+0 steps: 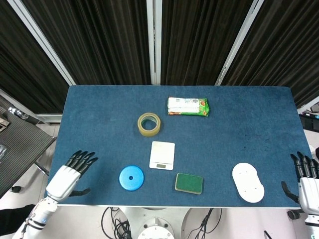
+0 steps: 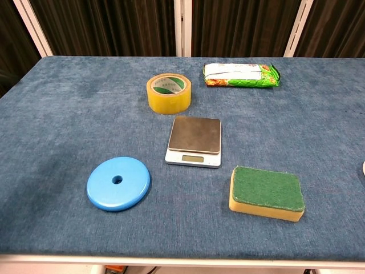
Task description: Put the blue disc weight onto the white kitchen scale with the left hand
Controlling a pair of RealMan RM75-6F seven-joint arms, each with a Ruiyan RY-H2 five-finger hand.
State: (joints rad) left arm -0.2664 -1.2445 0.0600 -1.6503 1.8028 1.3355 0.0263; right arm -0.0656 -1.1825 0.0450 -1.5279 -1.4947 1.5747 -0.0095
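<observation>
The blue disc weight lies flat near the table's front edge, left of centre. The white kitchen scale sits just right of it and a little further back, its platform bare. In the head view my left hand hovers over the table's front-left corner, fingers spread and holding nothing, well left of the disc. My right hand stays over the table's right edge, fingers apart and empty. The chest view shows neither hand.
A roll of yellow tape stands behind the scale. A green snack packet lies further back. A green-topped sponge sits right of the scale. A white oval plate lies at the front right.
</observation>
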